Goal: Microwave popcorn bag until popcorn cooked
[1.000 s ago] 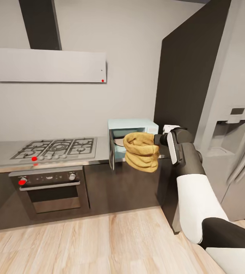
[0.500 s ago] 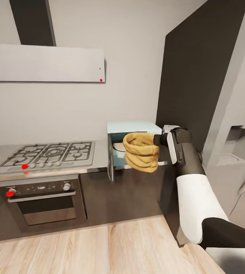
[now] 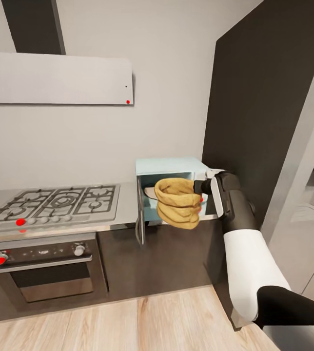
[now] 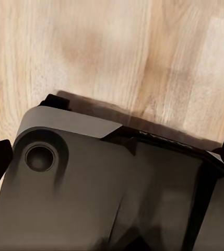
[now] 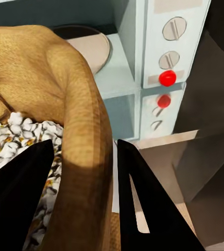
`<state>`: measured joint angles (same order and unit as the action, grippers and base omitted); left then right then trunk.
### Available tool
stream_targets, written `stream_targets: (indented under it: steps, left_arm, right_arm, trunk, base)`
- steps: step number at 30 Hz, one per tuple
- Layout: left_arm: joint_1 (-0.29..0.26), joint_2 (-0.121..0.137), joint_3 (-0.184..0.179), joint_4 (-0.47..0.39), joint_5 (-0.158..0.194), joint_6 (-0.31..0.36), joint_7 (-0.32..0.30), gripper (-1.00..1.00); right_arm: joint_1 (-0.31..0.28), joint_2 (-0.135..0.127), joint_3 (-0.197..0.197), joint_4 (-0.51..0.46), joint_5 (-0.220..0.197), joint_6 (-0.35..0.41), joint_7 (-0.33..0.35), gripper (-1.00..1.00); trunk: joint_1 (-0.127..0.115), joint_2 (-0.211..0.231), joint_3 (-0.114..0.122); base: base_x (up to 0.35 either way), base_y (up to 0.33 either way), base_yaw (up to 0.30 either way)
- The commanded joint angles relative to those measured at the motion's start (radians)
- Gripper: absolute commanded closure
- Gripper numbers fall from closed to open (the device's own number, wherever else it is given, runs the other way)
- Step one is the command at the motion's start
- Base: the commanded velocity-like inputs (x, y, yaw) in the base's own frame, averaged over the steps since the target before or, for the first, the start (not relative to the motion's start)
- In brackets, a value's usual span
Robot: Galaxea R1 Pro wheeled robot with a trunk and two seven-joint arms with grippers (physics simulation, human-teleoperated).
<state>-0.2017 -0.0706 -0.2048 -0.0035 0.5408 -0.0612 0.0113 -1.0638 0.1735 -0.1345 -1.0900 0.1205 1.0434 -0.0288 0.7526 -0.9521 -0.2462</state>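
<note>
right pincer is gripping the rolled rim of the popcorn bag, one finger inside the sack and one outside, closed on the paper wall. bag is hanging in the air right in front of the microwave opening, off the bench. microwave door is standing open edge-on at the left of the cavity; turntable plate is showing inside, bare where it is visible. white control panel with two knobs and a red dot is sitting just beside the bag. bag is holding white popped kernels. tall dark panel is crowding the arm's right side, gas hob and built-in oven well apart to the left. left pincer: the wrist view is looking at the robot's dark base over the wood floor; cannot tell its state.
</note>
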Motion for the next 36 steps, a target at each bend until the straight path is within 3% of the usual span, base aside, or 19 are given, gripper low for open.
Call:
stream_targets:
  steps: [1, 16, 24, 29, 36]
  left_arm:
    - [-0.001, 0.000, -0.008, 0.001, 0.008, -0.003, 0.001, -1.00]
    - [-0.001, 0.000, -0.008, 0.000, 0.008, -0.002, 0.003, -1.00]
    - [-0.001, 0.000, -0.008, 0.000, 0.008, -0.002, 0.001, -1.00]
    - [-0.001, 0.001, -0.009, 0.000, 0.008, -0.002, 0.001, -1.00]
    - [-0.001, 0.002, -0.008, 0.000, 0.008, -0.002, 0.001, -1.00]
  right_arm:
    - [0.000, 0.001, -0.002, -0.001, 0.005, 0.004, 0.003, 1.00]
    - [0.003, -0.001, -0.002, -0.002, 0.015, -0.009, -0.003, 1.00]
    - [0.004, 0.001, -0.003, 0.003, 0.007, -0.015, -0.005, 1.00]
    - [0.003, 0.000, -0.004, 0.076, 0.010, -0.086, -0.007, 1.00]
    - [0.002, -0.004, -0.004, 0.098, 0.015, -0.097, -0.006, 1.00]
  trunk:
    - [0.000, -0.001, -0.001]
    - [0.000, -0.001, -0.001]
    - [0.000, -0.001, -0.001]
    - [0.000, -0.001, -0.001]
    - [0.000, -0.001, -0.001]
  base:
    - [0.048, 0.000, 0.000]
    - [0.008, 0.000, 0.000]
    - [0.200, 0.000, 0.000]
    - [0.221, 0.000, 0.000]
    - [0.220, 0.000, 0.000]
